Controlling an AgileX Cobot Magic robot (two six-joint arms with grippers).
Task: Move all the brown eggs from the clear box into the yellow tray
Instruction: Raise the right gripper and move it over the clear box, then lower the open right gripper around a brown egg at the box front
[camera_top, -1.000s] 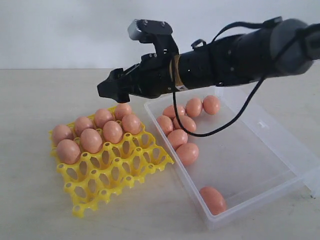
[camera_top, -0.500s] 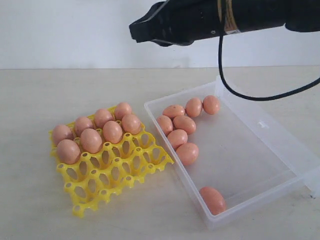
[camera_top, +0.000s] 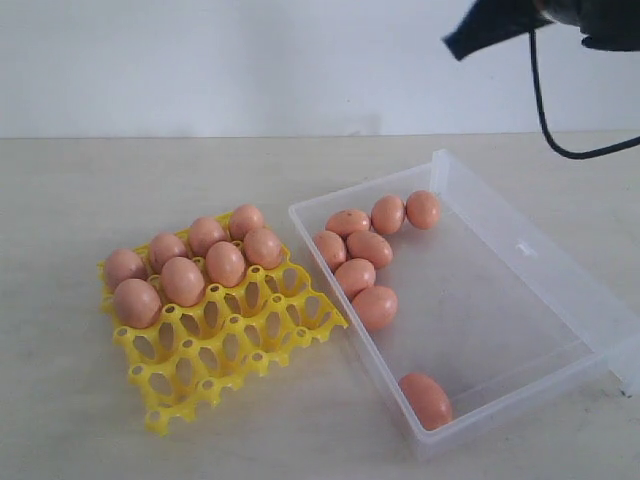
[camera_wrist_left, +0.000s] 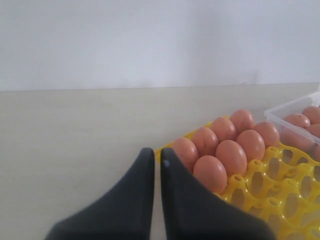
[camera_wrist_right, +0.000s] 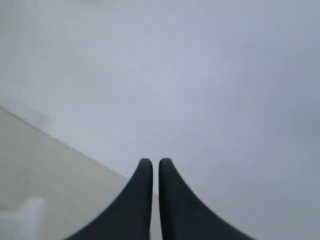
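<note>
Several brown eggs (camera_top: 182, 280) fill the two far rows of the yellow tray (camera_top: 240, 345) on the left of the table. Several more brown eggs (camera_top: 368, 247) lie in the clear box (camera_top: 520, 300) beside it, most at its far left end and one (camera_top: 427, 399) at its near edge. My right gripper (camera_top: 452, 45) is shut and empty, high at the top right above the box; its own view (camera_wrist_right: 151, 162) faces the wall. My left gripper (camera_wrist_left: 155, 152) is shut and empty, well above the table, off to the left of the tray.
A pale tabletop (camera_top: 90, 190) runs back to a white wall. A black cable (camera_top: 545, 110) hangs from the right arm at the top right. The clear box's lid (camera_top: 630, 360) lies off its right end.
My right gripper was open one second ago just above the tray's far row; it has since shut with nothing in it and swung up and right to the top corner.
</note>
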